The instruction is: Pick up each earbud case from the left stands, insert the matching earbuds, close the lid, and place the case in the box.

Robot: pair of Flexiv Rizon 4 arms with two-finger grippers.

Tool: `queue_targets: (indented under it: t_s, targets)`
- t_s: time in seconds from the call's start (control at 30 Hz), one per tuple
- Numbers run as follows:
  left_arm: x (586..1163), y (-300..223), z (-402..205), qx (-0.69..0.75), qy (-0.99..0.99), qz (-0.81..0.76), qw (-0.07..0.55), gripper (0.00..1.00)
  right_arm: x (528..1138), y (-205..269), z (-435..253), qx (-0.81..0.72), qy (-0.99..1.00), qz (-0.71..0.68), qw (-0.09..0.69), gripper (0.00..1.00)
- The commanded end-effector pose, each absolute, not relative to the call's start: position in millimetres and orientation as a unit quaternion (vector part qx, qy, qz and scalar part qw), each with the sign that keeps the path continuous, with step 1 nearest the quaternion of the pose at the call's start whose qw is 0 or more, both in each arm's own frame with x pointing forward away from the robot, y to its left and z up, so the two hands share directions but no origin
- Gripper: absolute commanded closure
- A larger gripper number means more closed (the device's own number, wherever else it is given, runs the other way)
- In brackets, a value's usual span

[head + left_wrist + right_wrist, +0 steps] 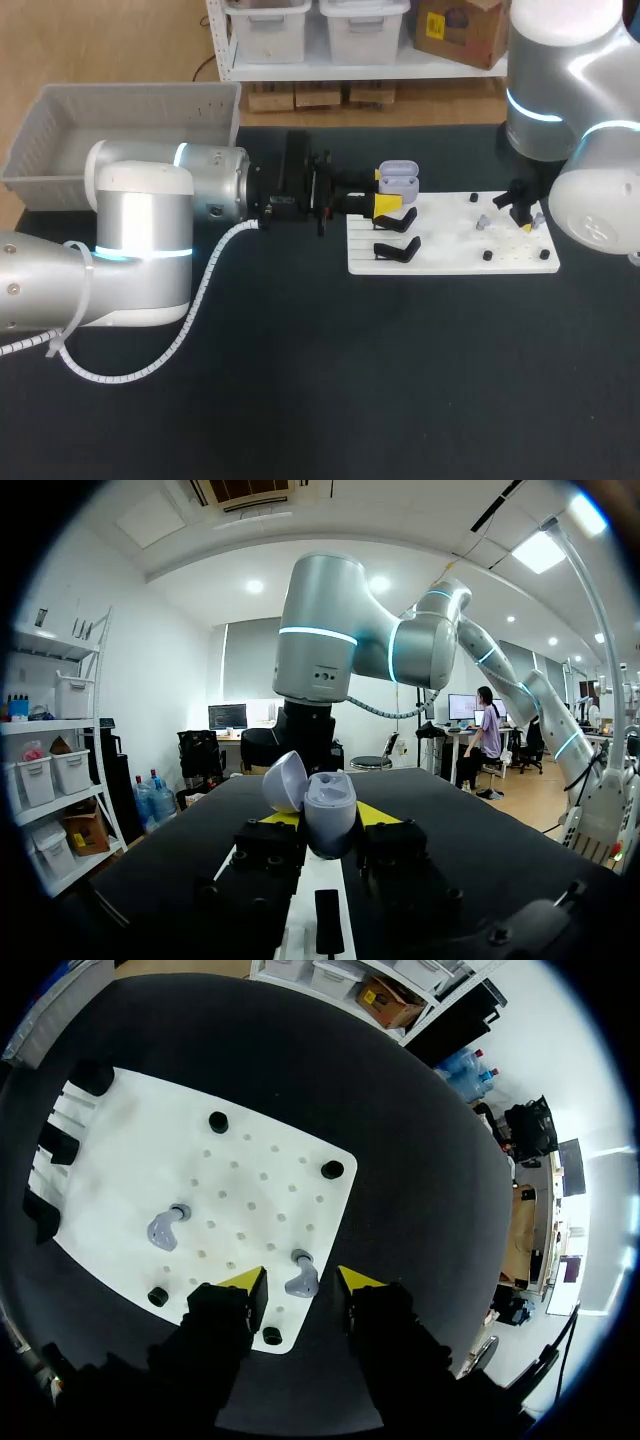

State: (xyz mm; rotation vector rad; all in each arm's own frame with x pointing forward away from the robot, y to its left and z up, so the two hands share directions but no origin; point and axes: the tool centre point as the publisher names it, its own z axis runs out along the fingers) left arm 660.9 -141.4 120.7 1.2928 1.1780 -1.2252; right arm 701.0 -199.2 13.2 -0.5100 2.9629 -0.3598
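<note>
Left wrist view shows the left end effector closed on the lavender case, one finger on each side, with the lid tipped open. Seen from the head view, the case is at the rear corner of the white board, just above the black stands. It has been lifted clear.

The right end effector hangs open over the board's other end, fingers either side of one earbud without touching it. A second earbud lies well apart.

The step in hand looks like grasping that earbud. It is best to descend straight and centred, close gently on the bud's body, and lift vertically. The left arm should hold the case level, lid clear, so the bud meets its matching well. The box is at the worktop's far left.
</note>
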Motion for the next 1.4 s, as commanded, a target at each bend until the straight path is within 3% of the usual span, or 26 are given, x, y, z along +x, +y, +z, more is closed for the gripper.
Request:
queue_targets:
  t_s: [0.03, 0.87, 0.9, 1.0, 1.4]
  targets:
    - [660.5, -141.2, 120.1, 0.530, 0.483, -0.502, 0.484, 1.00, 702.6, -200.8, 11.7, -0.167, 0.977, -0.119, 0.057, 0.62]
    - [660.5, -141.2, 120.1, 0.530, 0.483, -0.502, 0.484, 1.00, 702.1, -204.2, 9.3, -0.169, 0.976, -0.120, 0.060, 0.70]
    - [660.5, -141.2, 120.1, 0.530, 0.483, -0.502, 0.484, 1.00, 702.4, -203.9, 9.4, -0.170, 0.976, -0.120, 0.061, 0.73]
    - [660.5, -141.2, 120.1, 0.530, 0.483, -0.502, 0.484, 1.00, 702.6, -202.8, 9.7, -0.170, 0.976, -0.121, 0.061, 0.98]
    - [660.5, -141.2, 120.1, 0.530, 0.483, -0.502, 0.484, 1.00, 677.0, -187.9, 52.2, -0.146, 0.979, -0.130, 0.053, 1.00]
